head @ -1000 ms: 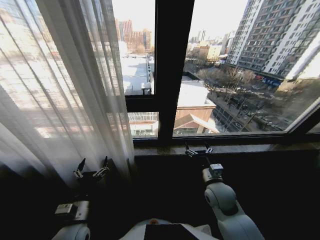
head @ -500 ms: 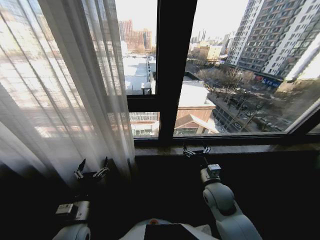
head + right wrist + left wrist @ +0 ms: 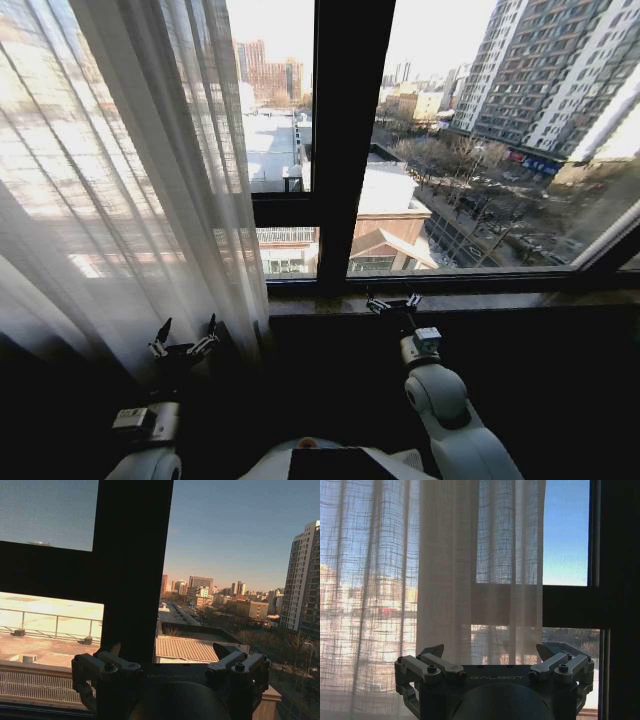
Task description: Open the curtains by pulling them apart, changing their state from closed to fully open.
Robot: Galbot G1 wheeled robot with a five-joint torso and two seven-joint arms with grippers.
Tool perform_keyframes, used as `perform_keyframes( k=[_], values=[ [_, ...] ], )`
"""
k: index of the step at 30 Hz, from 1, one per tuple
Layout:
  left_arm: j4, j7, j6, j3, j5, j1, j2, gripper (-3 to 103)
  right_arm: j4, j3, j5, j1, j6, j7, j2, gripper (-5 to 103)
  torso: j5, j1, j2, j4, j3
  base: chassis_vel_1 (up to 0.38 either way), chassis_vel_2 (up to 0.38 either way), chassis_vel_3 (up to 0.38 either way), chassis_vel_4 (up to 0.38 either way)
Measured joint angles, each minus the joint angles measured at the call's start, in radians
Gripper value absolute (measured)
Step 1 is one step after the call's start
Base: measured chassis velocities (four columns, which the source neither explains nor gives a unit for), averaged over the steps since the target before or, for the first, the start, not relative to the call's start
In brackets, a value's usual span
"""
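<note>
On the left, the left hand [image 3: 182, 338] stands wide open and empty, its two fingers spread like a fork and pointing up at the lower folds of the curtains [image 3: 130, 180]; in the left wrist view the fingertips [image 3: 432, 651] sit apart from the fabric, touching nothing. The curtains [image 3: 445, 580] hang as a sheer, cream, pleated panel gathered over the left part of the window, their free edge falling just left of the dark window frame [image 3: 345, 140], with city buildings showing through the weave. The left arm rises from the near left corner, wrist turned upward. Farther right, the right hand [image 3: 392, 302] is also open wide and holds nothing, lying at the window sill [image 3: 500, 298] below the frame post. The right arm reaches from the near side straight toward the far glass, right of the curtains and well apart from them.
</note>
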Motion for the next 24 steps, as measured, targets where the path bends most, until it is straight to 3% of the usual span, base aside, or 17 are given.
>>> perform_keyframes(
  k=[24],
  values=[
    [-0.004,0.0,0.0,-0.001,0.004,0.001,0.0,100,-0.004,0.001,-0.033,0.002,0.004,0.002,0.003,100,-0.0001,0.0,0.0,-0.0001,0.0,-0.075,0.078,0.076,-0.078]
  ],
)
